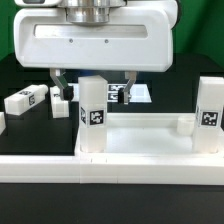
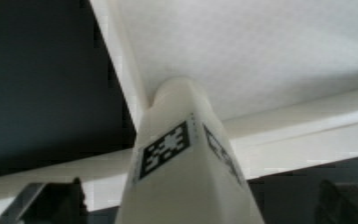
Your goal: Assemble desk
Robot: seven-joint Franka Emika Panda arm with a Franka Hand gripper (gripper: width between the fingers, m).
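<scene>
Farthest toward the exterior view's left, a loose leg (image 1: 27, 99) lies flat on the dark table (image 1: 30, 130), its tag facing up; just beside it toward the middle sits a small white piece (image 1: 62, 106) that I cannot identify; next comes the gripper (image 1: 94, 95), hanging from the arm's broad white hand with its two dark prongs spread wide; between them stands an upright leg (image 1: 93, 112) planted in a corner of the desk top (image 1: 150, 125), and neither prong appears to touch it; the wrist view shows this same leg (image 2: 179, 150), tag visible, with the gripper (image 2: 194, 200) apart and a gap on either side; behind lies the marker board (image 1: 138, 93); the desk top's raised rim runs rightward to a second upright leg (image 1: 210, 112) at the far corner; a long white rail (image 1: 30, 168) crosses the foreground.
</scene>
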